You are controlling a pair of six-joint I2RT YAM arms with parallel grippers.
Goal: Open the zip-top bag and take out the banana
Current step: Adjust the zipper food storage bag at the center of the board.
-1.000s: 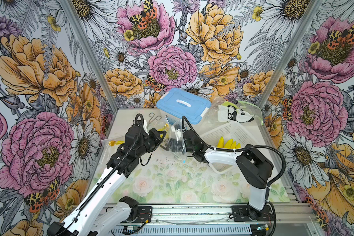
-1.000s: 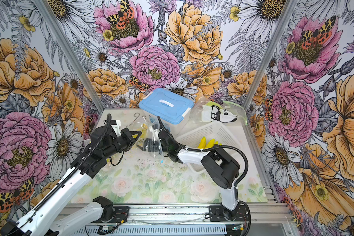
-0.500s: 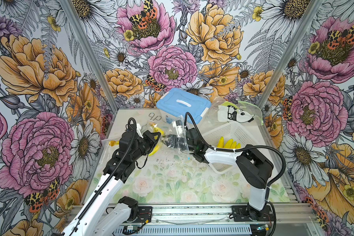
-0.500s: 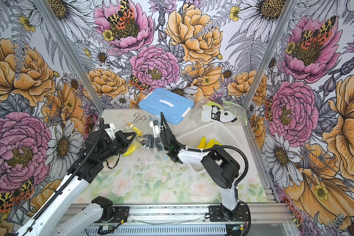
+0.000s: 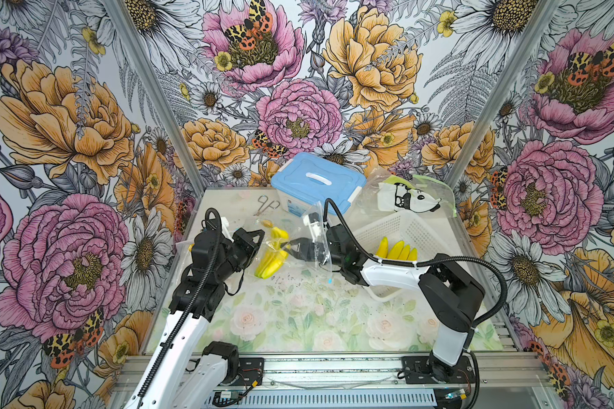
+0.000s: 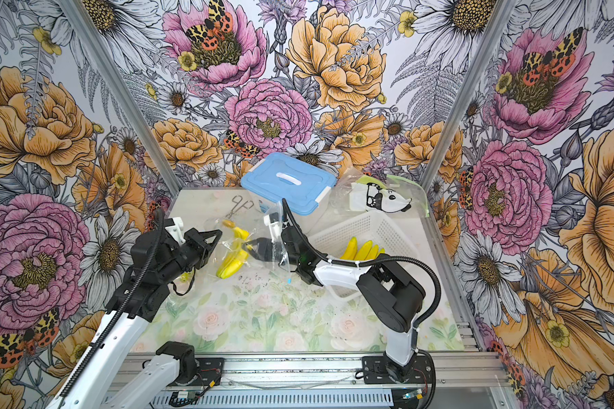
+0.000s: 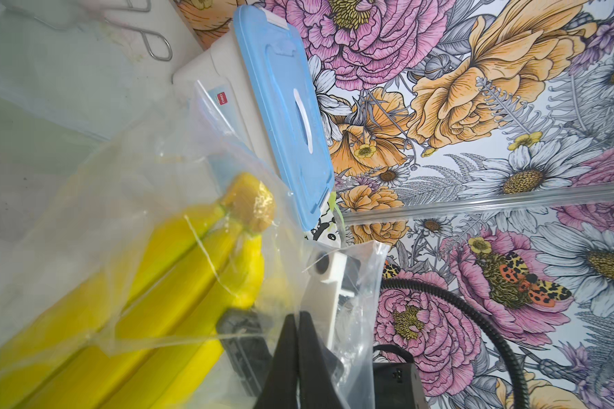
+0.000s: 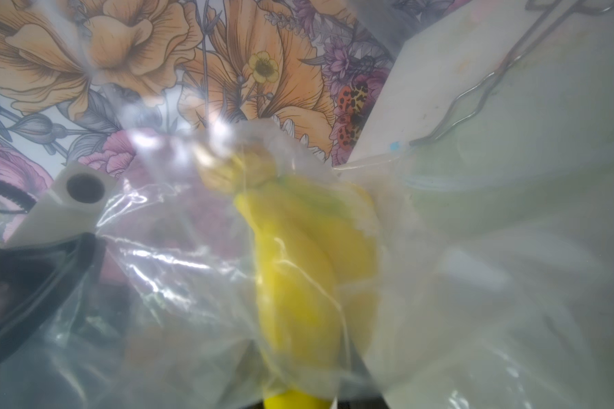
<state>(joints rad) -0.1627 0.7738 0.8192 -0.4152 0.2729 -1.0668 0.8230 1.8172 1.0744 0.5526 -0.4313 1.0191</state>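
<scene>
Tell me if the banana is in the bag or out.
In: creased clear film of the bag lies over the banana in both wrist views.

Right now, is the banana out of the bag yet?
Not yet. Done: the zip-top bag looks open, since the right gripper reaches inside it. In hand: the left gripper, jaws shut, seems to pinch the bag's edge while the right one touches the banana bunch. Left: pulling the bananas clear; they are inside the film.

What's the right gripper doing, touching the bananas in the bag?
Touching. The left wrist view shows a finger of the right gripper pressed against the bananas.
</scene>
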